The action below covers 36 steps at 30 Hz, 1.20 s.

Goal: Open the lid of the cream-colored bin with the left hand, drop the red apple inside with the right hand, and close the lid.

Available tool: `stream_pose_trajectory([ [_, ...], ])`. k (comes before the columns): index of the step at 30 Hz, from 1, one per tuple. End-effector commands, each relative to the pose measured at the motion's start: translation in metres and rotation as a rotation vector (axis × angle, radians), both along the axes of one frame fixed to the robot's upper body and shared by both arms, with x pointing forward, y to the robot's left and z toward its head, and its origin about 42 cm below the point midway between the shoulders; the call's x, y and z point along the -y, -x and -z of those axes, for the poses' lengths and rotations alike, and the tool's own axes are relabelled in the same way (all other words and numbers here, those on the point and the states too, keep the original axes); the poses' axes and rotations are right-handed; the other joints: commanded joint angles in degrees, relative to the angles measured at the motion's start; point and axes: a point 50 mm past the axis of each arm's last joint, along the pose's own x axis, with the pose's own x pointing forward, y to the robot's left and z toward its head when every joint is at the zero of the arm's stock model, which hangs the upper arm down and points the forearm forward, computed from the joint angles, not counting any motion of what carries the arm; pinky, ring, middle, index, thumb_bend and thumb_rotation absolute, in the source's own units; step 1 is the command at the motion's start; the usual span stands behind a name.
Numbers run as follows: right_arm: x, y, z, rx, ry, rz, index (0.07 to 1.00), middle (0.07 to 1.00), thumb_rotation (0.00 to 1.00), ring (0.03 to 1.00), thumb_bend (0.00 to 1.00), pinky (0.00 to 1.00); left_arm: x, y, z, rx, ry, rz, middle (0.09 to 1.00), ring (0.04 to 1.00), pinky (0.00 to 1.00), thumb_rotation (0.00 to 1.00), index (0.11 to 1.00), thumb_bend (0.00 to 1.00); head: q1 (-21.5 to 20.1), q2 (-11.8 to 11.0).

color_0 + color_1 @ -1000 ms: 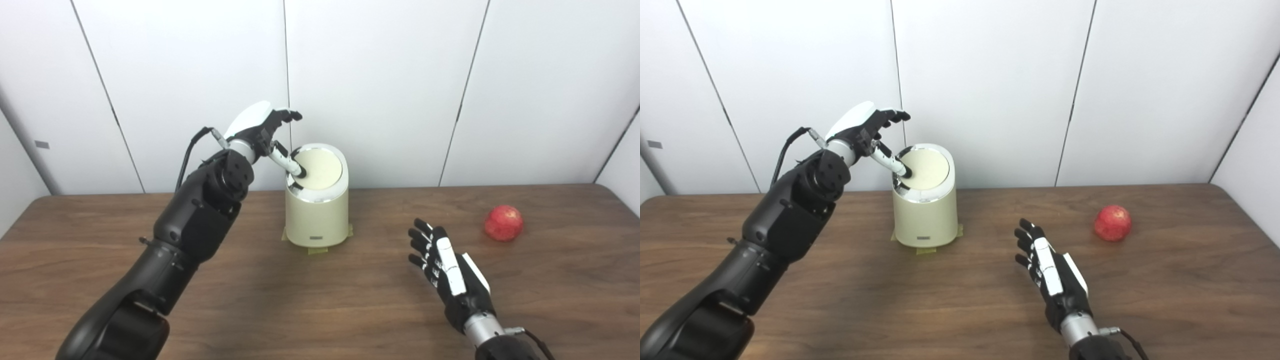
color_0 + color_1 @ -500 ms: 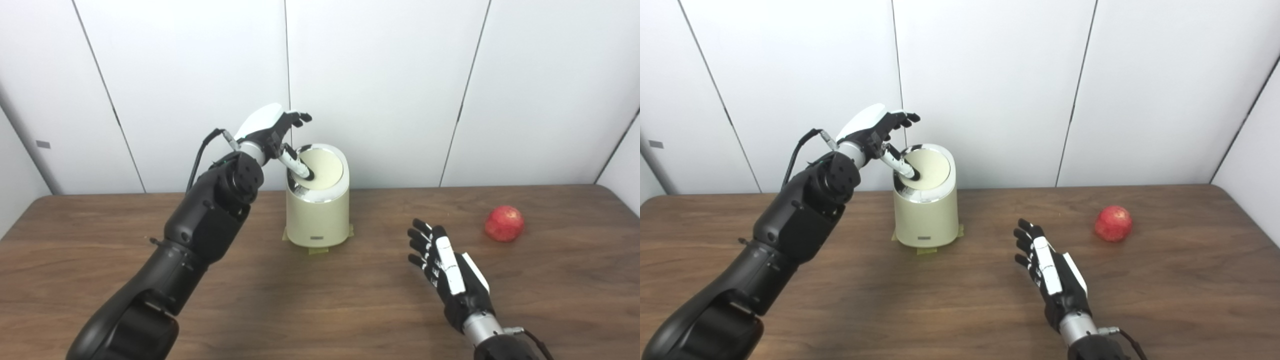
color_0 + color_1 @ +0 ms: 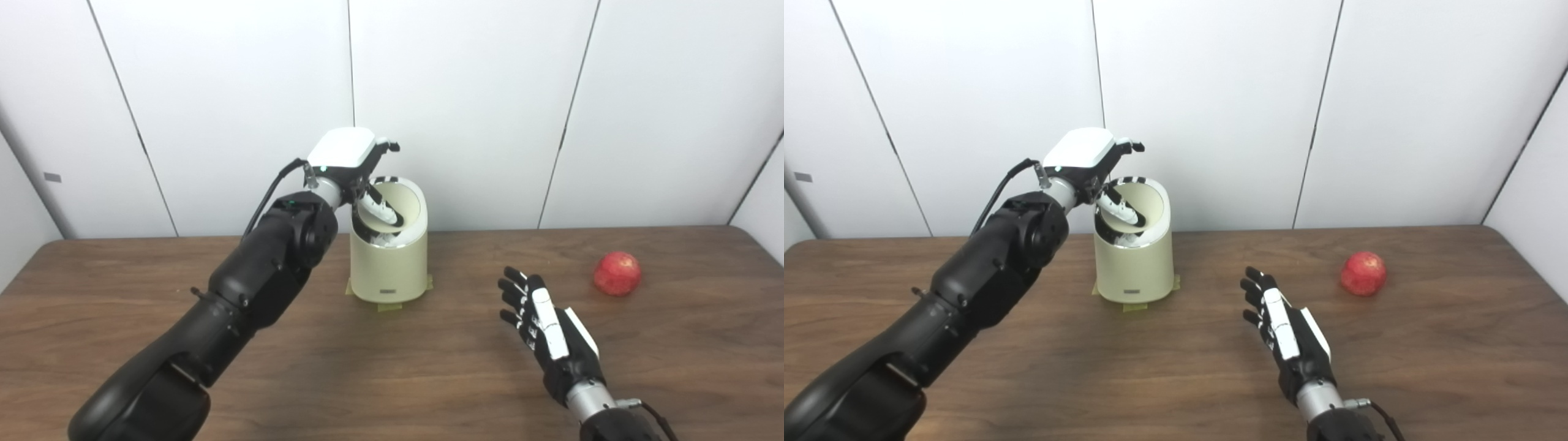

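The cream-colored cylindrical bin (image 3: 388,257) stands at 12 o'clock on the wooden tabletop (image 3: 367,367). Its swing lid (image 3: 407,205) is tilted inward, pushed by a finger of the left hand (image 3: 349,159), whose fingers are spread. The right hand (image 3: 551,334) rests wide and empty. The red apple (image 3: 617,273) lies at 2 o'clock.
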Motion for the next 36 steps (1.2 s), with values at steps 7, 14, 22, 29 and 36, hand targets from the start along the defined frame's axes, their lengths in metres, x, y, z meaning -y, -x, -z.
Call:
stream_pose_trajectory([
  [7, -0.003, -0.008, -0.024, 0.092, 0.006, -0.017, 0.914, 0.917, 1.00, 0.951, 0.54, 0.90, 0.003, 0.004, 0.002, 0.043, -0.146, 0.061, 0.871, 0.870, 0.85, 0.00, 0.892, 0.96, 0.0, 0.3],
  [14, -0.001, -0.008, -0.023, 0.092, 0.009, -0.015, 0.907, 0.913, 1.00, 0.942, 0.53, 0.89, 0.002, 0.002, -0.019, 0.018, -0.007, 0.033, 0.860, 0.860, 0.78, 0.00, 0.890, 0.93, -0.1, 0.5],
  [22, -0.001, -0.010, -0.024, 0.085, 0.003, -0.011, 0.904, 0.909, 1.00, 0.941, 0.53, 0.89, -0.002, 0.023, -0.080, -0.115, 0.250, 0.065, 0.863, 0.826, 0.68, 0.00, 0.856, 0.85, -0.1, 0.2],
  [29, -0.001, -0.011, -0.023, 0.084, 0.001, -0.007, 0.899, 0.907, 1.00, 0.937, 0.53, 0.88, -0.018, 0.052, -0.126, -0.067, 0.386, 0.098, 0.825, 0.804, 0.70, 0.00, 0.781, 0.83, -0.3, 0.0],
  [36, 0.001, -0.011, -0.024, 0.092, -0.014, 0.006, 0.897, 0.911, 1.00, 0.944, 0.53, 0.89, -0.051, 0.069, -0.122, -0.117, 0.541, 0.112, 0.811, 0.792, 0.67, 0.08, 0.764, 0.69, -0.7, 0.1],
])
